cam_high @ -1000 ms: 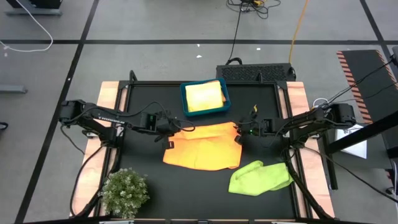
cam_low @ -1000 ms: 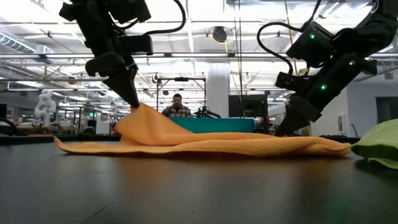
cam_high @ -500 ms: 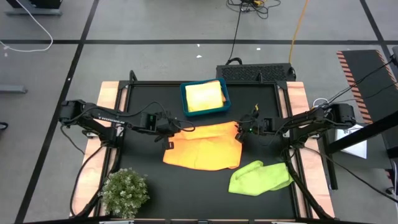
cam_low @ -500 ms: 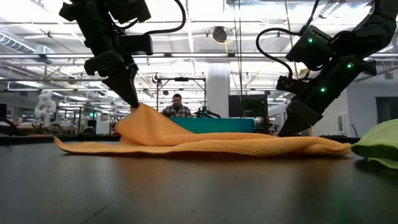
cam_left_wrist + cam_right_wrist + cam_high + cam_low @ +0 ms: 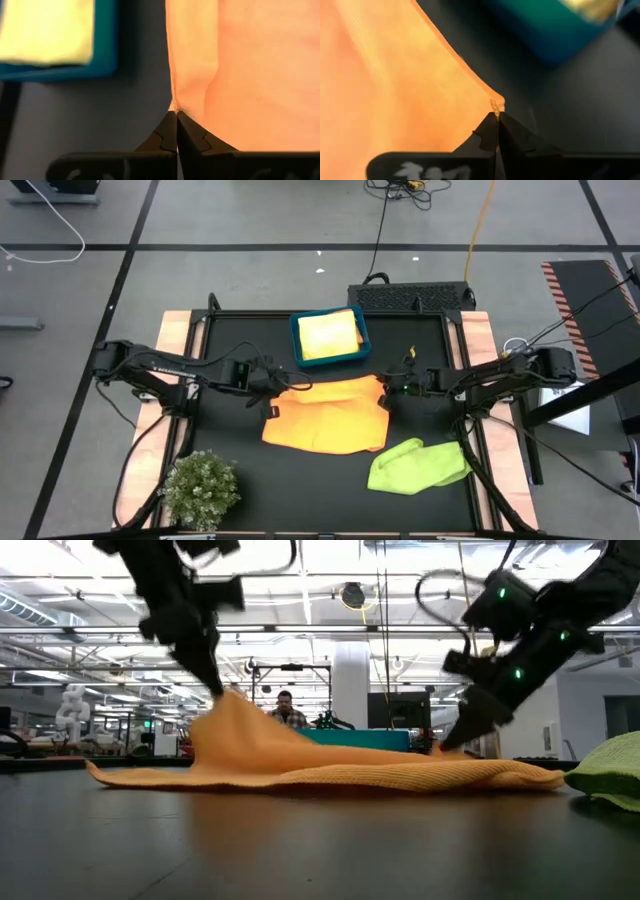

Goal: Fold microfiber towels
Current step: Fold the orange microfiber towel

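The orange towel (image 5: 327, 414) lies spread in the middle of the table, in front of the blue bin (image 5: 330, 337). The left gripper (image 5: 176, 116) pinches its far left corner and holds it raised — the right gripper (image 5: 497, 116) is closed on the far right corner.

A blue bin (image 5: 330, 338) sat at the back of the black bench (image 5: 250, 480). A small green bushy plant (image 5: 201, 489) stood at the front corner on the left. A person (image 5: 285, 712) sat far behind the bench.
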{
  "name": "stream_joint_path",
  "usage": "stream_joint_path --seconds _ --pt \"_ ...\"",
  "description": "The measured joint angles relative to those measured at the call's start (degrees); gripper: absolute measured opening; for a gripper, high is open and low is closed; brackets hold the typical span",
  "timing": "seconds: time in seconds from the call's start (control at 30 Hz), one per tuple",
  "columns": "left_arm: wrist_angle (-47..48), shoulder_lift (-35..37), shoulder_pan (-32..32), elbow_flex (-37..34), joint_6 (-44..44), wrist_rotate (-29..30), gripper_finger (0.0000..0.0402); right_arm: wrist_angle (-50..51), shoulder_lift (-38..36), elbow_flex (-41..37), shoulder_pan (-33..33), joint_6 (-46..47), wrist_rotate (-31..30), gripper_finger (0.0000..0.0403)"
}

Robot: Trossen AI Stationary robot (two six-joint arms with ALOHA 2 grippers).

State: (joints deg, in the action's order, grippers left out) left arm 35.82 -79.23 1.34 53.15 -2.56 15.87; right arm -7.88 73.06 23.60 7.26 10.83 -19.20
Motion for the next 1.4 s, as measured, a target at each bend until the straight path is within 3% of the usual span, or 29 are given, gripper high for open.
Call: stream_joint_path --seconds 0.2,0.43,0.63,0.87,1.17,1.4 --pt "13.05 2.96 6.93 10.49 -4.52 9.47 0.0001 -0.55 -10.86 3.33 -5.66 0.29 0.02 0.0001" --pt "21.5 4.13 17.49 20.03 -9.71 16.69 0.0001 -3.43 -22.18 6.92 -17.83 1.31 -0.14 0.0001" --pt "22.27 4.07 26.63 25.02 -10.53 20.4 0.0 -6.81 -23.35 10.33 -28.96 -0.74 -3.15 0.0" --pt "26.26 4.1 34.46 32.46 -13.32 29.75 0.0 -11.74 -21.92 15.24 -36.63 -5.84 -3.44 0.0" --pt "30.33 4.03 38.9 33.49 -23.16 28.24 0.0 -7.83 -20.6 16.37 -38.77 0.47 -3.98 0.0" --pt "38.11 3.99 36.37 24.52 -36.02 24.7 0.0 8.61 -18.24 16.3 -35.27 13.07 -11.43 0.0"
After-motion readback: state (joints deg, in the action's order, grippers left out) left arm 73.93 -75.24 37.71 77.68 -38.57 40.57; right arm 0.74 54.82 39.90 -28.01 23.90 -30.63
